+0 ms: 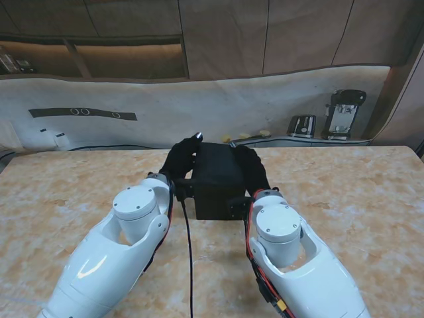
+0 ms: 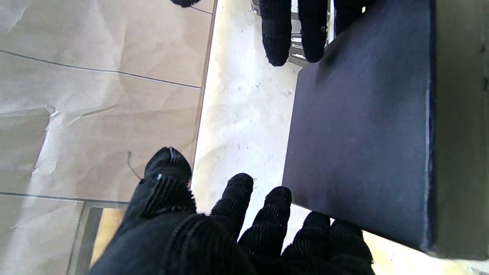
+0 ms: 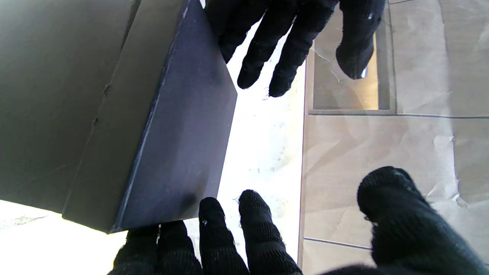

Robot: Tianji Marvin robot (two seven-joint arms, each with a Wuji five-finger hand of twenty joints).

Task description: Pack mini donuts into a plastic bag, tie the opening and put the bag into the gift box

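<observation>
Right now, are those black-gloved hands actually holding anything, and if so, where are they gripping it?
Yes: the dark gift box. The left hand and right hand press its opposite side walls, lifting it between them.

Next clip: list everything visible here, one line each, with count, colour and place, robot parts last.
Box: one, black, table centre, between the hands.
Table: one, beige marbled, under everything.
Devices: two, black and silver, on the far ledge at right.
Yellow bits: a few, on the far ledge; too small to identify.
Donuts, bag: none visible.
Left hand: one, black glove, against the box's left side.
Right hand: one, black glove, against the box's right side.
</observation>
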